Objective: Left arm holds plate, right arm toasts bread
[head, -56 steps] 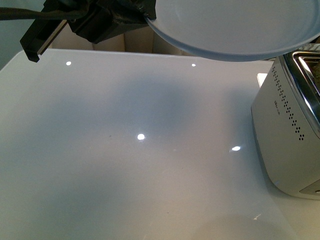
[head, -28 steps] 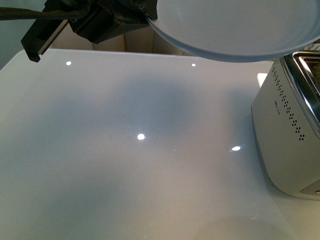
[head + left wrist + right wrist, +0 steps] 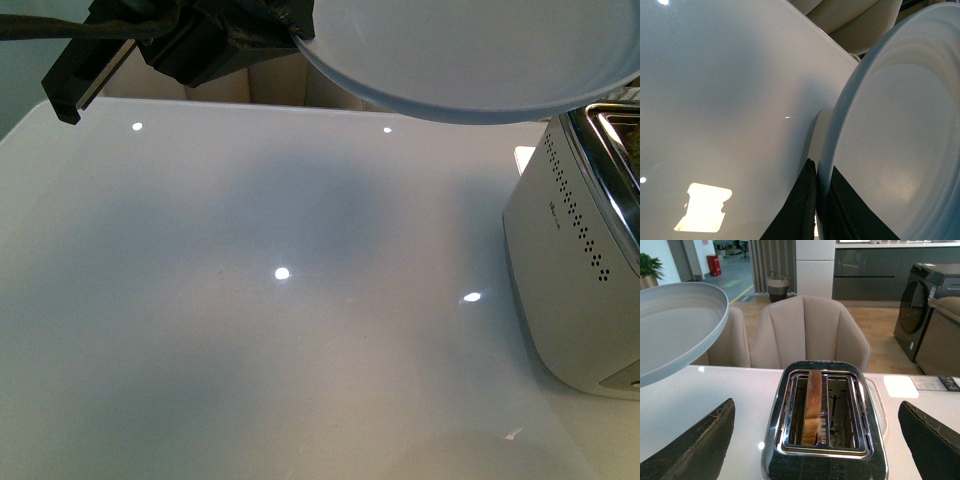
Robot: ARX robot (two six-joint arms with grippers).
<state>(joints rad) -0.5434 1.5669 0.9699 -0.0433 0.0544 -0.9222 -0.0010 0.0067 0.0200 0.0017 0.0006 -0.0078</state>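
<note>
Bread [image 3: 813,405] stands on edge in one slot of the chrome toaster [image 3: 825,460], its crust poking above the rim, and the other slot is empty. Right gripper [image 3: 816,412] hovers over it, jaws spread wide on nothing. My read is a plate move next: left arm carries the empty plate away, bread stays in the toaster. Left gripper [image 3: 292,36] pinches the rim of the plate [image 3: 470,55], held aloft near the toaster. Count: one slice, one plate, one toaster, two slots

Crinkled black left arm [image 3: 215,45]
</note>
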